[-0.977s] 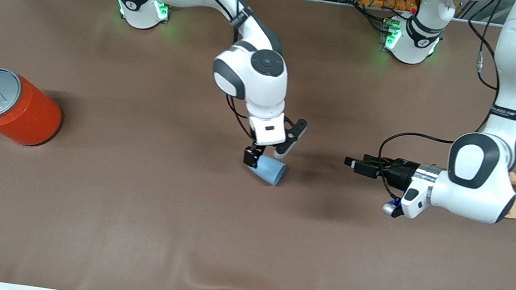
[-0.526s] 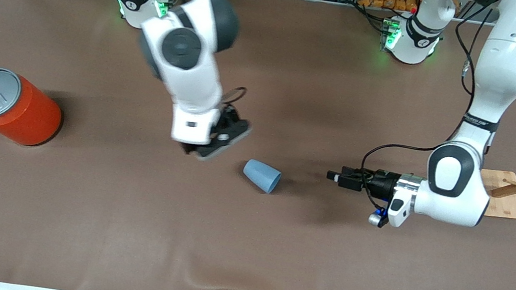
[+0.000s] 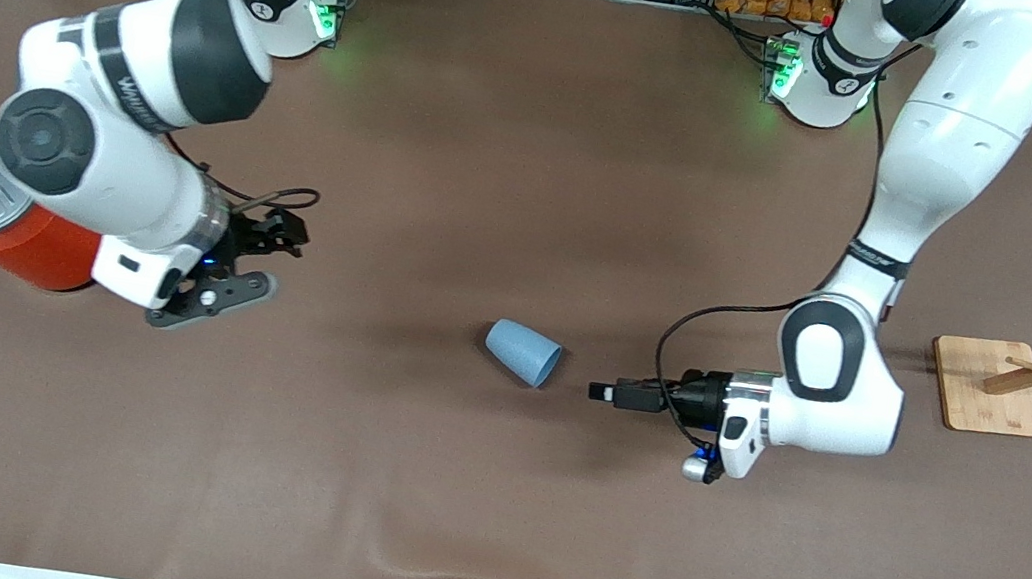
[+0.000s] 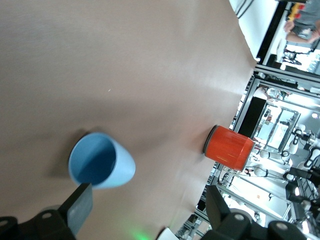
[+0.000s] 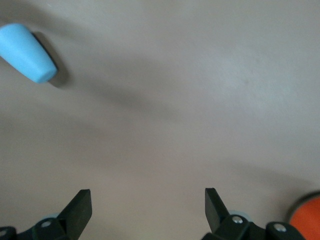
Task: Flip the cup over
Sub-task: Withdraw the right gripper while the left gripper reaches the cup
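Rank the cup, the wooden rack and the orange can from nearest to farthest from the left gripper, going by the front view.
From the left gripper:
1. cup, lying on its side just off the fingertips.
2. wooden rack, at the left arm's end of the table.
3. orange can, at the right arm's end.

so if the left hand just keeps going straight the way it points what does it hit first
Most likely the cup. The left hand is open and points slanting down at the cup's open mouth, which lies on its side just ahead. Its height is hard to judge, so it might skim past.
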Available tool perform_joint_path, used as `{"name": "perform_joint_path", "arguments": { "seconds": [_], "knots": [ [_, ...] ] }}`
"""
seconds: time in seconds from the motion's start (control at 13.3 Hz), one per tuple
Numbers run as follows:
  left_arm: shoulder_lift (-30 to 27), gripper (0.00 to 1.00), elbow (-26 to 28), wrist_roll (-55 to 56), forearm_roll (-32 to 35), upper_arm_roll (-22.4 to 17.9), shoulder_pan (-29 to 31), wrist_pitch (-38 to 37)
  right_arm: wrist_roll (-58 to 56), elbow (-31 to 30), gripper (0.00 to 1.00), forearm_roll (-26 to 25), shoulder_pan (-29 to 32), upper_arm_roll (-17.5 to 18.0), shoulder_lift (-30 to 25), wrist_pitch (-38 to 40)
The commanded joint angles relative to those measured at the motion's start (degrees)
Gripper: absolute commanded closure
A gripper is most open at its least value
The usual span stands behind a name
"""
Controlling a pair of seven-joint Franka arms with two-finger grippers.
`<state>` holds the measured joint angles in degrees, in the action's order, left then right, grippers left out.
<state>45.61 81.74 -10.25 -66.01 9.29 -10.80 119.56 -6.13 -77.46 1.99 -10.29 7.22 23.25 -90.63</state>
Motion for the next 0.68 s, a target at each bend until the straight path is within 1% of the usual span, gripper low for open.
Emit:
{"name": "perform_joint_path", "arguments": {
  "seconds": [0.0,0.15,0.3,0.6],
  "knots": [
    [2.11,0.03,-1.68,-5.21,-3.50,-0.15,-1.33,0.94,0.68,-4.62,0.00,1.09,2.55,0.77,-1.98,1.51],
    [2.03,0.03,-0.80,-8.02,-4.21,-0.06,-1.33,0.77,0.60,-9.18,0.00,0.91,5.79,0.86,-3.38,-0.67],
    [2.11,0.08,0.95,-11.88,-4.30,-0.06,-1.33,0.50,0.60,-14.18,0.00,0.91,6.77,0.86,-5.75,-5.32],
    [2.20,0.15,3.94,-16.81,-4.30,0.03,-2.12,0.32,0.16,-33.68,0.00,0.91,8.36,0.77,-14.53,-25.59]
  ]
}}
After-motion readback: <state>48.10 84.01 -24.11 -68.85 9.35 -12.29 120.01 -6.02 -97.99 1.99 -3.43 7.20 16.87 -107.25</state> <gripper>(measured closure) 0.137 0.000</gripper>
